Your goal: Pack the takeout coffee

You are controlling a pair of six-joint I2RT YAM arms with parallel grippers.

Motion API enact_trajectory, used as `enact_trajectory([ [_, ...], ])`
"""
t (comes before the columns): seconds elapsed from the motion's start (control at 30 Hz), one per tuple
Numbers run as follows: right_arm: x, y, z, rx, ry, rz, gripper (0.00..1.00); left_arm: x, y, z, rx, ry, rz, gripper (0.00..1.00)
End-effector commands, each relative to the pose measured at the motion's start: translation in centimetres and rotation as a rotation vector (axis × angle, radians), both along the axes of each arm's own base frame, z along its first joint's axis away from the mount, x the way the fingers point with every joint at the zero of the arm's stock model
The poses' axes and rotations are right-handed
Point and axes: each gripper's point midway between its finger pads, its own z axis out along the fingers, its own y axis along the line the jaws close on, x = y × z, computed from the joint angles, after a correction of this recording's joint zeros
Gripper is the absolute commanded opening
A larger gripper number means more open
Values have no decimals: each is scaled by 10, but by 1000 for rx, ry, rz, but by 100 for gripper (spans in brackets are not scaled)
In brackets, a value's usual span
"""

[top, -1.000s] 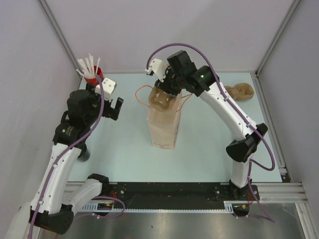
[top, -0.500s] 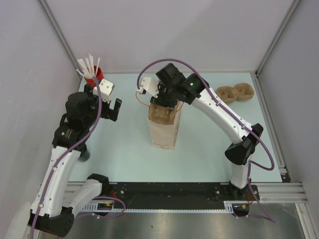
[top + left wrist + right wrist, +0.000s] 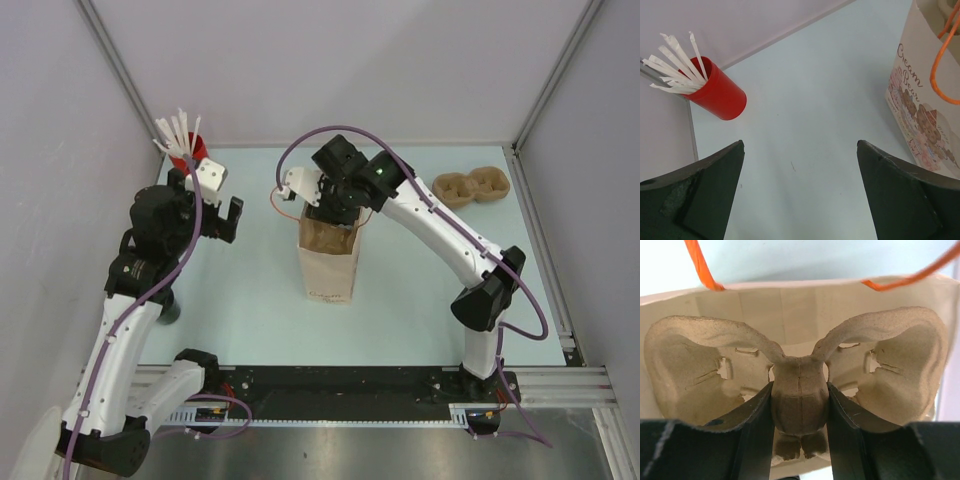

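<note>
Over the last 1 second the right gripper [image 3: 333, 207] dropped onto the paper bag [image 3: 328, 264] mouth. The pulp carrier [image 3: 705, 360] now sits between the bag walls, fingers clamped on its centre post. Bag being readied, cup not packed.

Takeout coffee [image 3: 170, 312]: probably the dark shape half hidden at the table's [image 3: 420, 290] left edge.

Left gripper [image 3: 800, 165] raised, angled down, fingers wide apart, holding nothing.

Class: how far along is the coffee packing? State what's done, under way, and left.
Done: the paper bag stands open. Under way: the right gripper, shut on the pulp carrier by its centre post, holds it at the bag's mouth. To do: both carrier wells are empty; the left gripper hangs open.
</note>
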Motion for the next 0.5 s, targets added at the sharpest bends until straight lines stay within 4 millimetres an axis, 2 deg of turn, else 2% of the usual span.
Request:
enact_trajectory([
  [0.0,-12,2,-10,12,77,11,38,-2,-1,11,-44,-40,0,99],
  [0.33,-15,8,-29,41,200,32,38,-4,-3,19,-61,-62,-15,99],
  [0.47,-17,7,-30,51,225,37,38,-7,-17,31,-88,-73,-90,100],
])
